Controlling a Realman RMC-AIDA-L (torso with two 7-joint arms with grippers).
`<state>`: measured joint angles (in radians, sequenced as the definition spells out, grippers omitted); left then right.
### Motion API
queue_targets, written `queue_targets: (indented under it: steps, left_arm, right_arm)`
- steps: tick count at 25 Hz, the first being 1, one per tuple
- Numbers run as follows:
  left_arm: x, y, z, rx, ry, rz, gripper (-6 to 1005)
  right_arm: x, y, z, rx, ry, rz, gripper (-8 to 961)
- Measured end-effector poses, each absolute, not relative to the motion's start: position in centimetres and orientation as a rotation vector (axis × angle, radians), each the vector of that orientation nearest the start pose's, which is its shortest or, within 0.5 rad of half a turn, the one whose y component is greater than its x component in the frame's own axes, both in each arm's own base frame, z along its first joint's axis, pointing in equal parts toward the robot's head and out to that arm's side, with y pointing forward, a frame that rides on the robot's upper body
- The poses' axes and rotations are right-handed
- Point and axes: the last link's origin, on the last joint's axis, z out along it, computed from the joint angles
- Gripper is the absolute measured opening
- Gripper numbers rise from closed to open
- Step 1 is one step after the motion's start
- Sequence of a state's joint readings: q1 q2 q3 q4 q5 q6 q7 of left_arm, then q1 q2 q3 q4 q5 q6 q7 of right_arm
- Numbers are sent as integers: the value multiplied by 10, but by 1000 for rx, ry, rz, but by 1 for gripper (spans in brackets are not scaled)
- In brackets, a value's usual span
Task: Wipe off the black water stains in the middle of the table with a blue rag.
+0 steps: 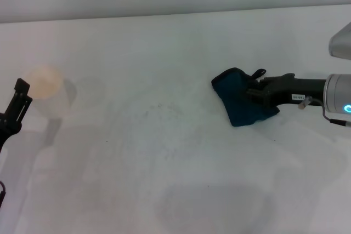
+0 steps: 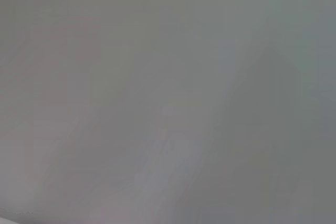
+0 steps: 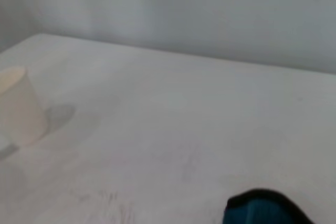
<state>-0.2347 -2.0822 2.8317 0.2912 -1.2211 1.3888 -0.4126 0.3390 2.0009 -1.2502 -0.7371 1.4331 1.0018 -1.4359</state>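
- The blue rag (image 1: 244,98) lies on the table (image 1: 164,190), well off toward the robot's right of the table's middle, with its small black loop (image 1: 258,73) poking out on the far side.
- The right gripper (image 1: 258,92) reaches in from the right edge and sits on top of the rag; its black fingers are opening on the cloth, letting it go, though the exact pinch point is hidden by the fingers themselves.
- The black water stains (image 1: 159,110) show only as faint grey smears and tiny specks near the middle of the table, to the left of the rag and apart from it. In the right wrist view the same streaks (image 3: 113,198) are just as faint, with a corner of the rag (image 3: 262,208) close to the lens.
- The step in hand, as I judge it, is releasing the rag where it lies. To wipe those marks well: keep the cloth flat, press evenly, and sweep leftward from the rag's spot right across the streaks, not short of them.
- Overlapping strokes probably suit such thin residue better than one pass.
- The paper cup (image 1: 46,89) stands far to the left of the rag; sweeps should end before it.
- The left gripper (image 1: 16,105) is parked just beside that cup; I cannot tell its opening.
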Motion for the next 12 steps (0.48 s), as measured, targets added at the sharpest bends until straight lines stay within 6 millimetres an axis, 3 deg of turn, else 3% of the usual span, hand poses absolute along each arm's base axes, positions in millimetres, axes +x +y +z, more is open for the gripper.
queue_targets:
  steps: [5, 12]
  left_arm:
    - [-329, 241, -47, -1564, -849, -1033, 888]
    - [-329, 242, -47, -1568, -844, -1033, 888]
  right_arm:
    - [311, 336, 4, -2340, 990, 547, 415]
    - [306, 328, 68, -2025, 827, 1139, 623]
